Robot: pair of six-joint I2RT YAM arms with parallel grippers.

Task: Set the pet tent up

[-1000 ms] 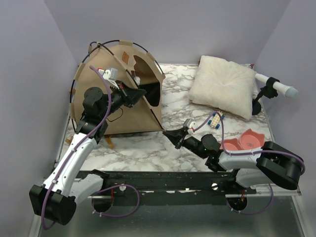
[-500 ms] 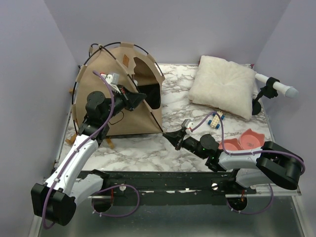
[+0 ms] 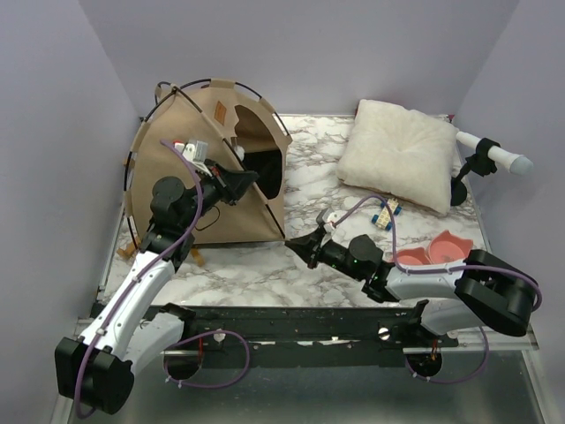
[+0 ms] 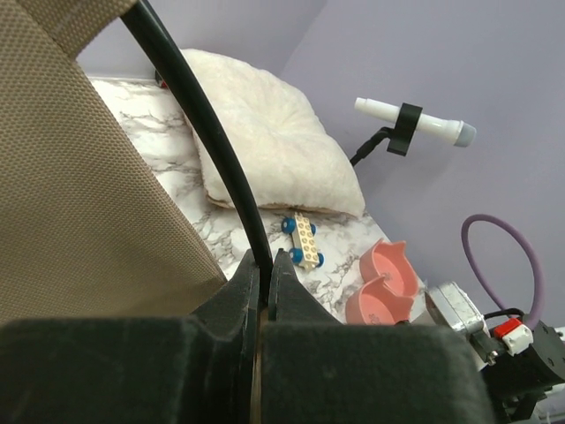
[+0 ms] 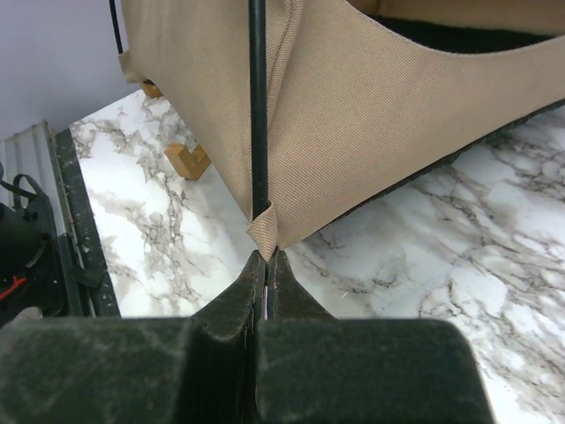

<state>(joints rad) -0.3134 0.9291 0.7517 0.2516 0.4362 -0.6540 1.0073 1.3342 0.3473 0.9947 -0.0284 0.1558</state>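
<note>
Seen from above, one tan fabric pet tent (image 3: 181, 146) stands at the left rear of the marble table (image 3: 256, 265), and one white fluffy pillow (image 3: 397, 155) lies well apart at the right rear. In the left wrist view, the left gripper (image 4: 262, 269) is closed narrowly on one thin black pole (image 4: 207, 132). In the right wrist view, the right gripper (image 5: 265, 261) pinches the tent's lower corner.

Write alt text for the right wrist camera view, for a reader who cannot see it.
The right gripper pinches the bottom corner of the tan pet tent, where a thin black pole meets the fabric, above a marble table.
</note>
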